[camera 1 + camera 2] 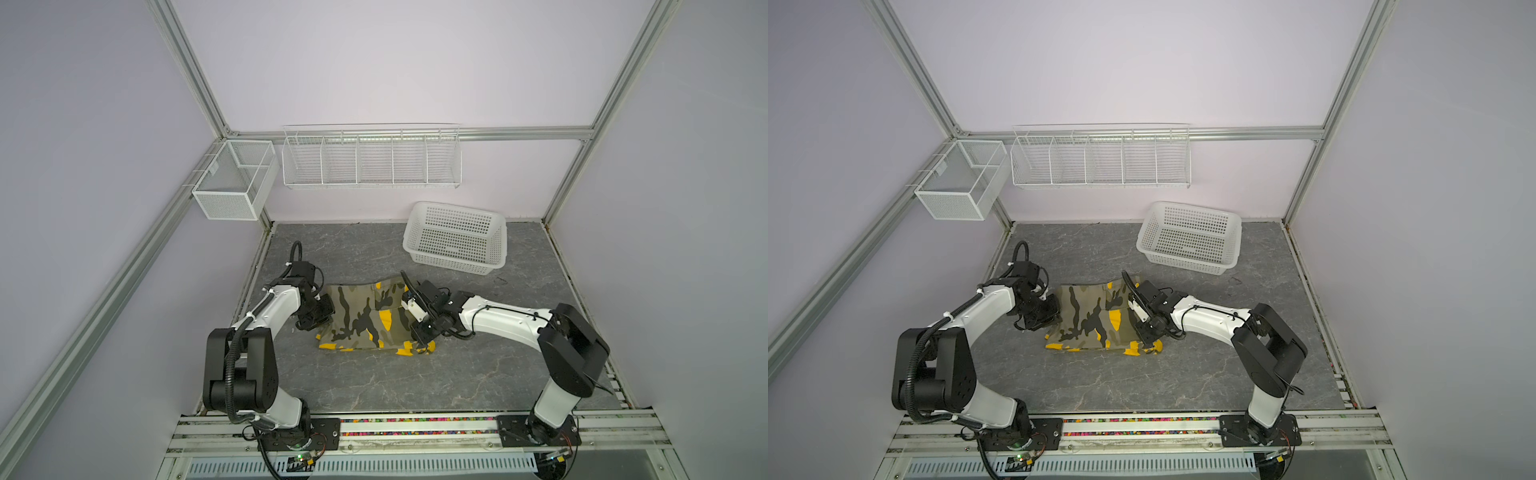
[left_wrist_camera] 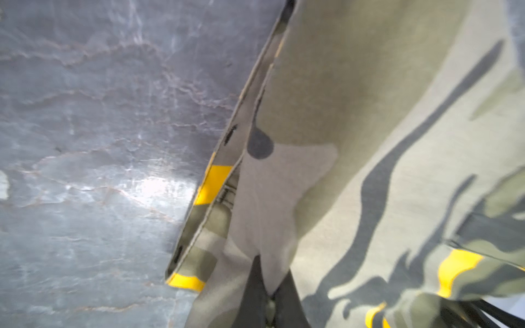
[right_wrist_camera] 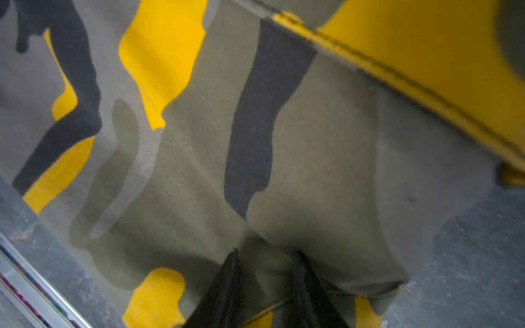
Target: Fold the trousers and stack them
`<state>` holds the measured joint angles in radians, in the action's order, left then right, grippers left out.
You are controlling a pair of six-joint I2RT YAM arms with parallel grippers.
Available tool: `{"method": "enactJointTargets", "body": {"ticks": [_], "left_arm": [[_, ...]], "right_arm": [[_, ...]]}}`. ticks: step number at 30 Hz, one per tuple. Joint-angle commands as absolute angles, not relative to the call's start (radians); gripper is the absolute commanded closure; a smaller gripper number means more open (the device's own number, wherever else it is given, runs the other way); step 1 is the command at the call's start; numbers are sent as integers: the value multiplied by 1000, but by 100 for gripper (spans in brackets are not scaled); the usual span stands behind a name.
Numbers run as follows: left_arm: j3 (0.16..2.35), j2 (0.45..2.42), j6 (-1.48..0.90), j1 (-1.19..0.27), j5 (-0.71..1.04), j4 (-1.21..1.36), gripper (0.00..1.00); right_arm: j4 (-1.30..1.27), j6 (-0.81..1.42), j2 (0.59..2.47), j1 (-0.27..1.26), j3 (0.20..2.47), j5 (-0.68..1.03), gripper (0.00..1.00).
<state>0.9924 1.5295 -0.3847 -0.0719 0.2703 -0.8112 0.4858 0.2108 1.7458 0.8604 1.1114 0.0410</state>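
- Grey marbled surface point(image 1: 415, 386): folded camouflage trousers point(image 1: 365, 320) lie at its middle, between both arms.
- left fingers point(image 2: 251, 295) pinched tight on the trousers' edge.
- right fingers point(image 3: 224, 292) part open, over bunched cloth at the opposite end.

A robotics lab cell: aluminium frame point(image 1: 183, 54), lilac walls point(image 1: 395, 62) (marbled tabletop point(image 1: 374, 386)), arms point(image 1: 503, 320) on a rail point(image 1: 415, 422).
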Motion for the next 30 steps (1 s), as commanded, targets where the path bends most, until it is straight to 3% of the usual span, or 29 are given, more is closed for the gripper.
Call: {"method": "enactJointTargets", "body": {"ticks": [1,9,18,24,30], "left_arm": [[1076,1496,-342,-70,304,-872,100],[1212,1510,-286,-115,406,-883,100],[1246,1697,-203,-114,177,-903,100],[1241,1771,-206,-114,159,-841,100],[1233,1822,-193,-114,158,-810,100]], "right_arm": [[551,174,1755,869,1056,13,66],[530,167,1727,874,1023,17,66],[532,166,1719,883,1012,18,66],[551,247,1637,852,1095,53,56],[519,328,1617,791,1248,69,54]]}}
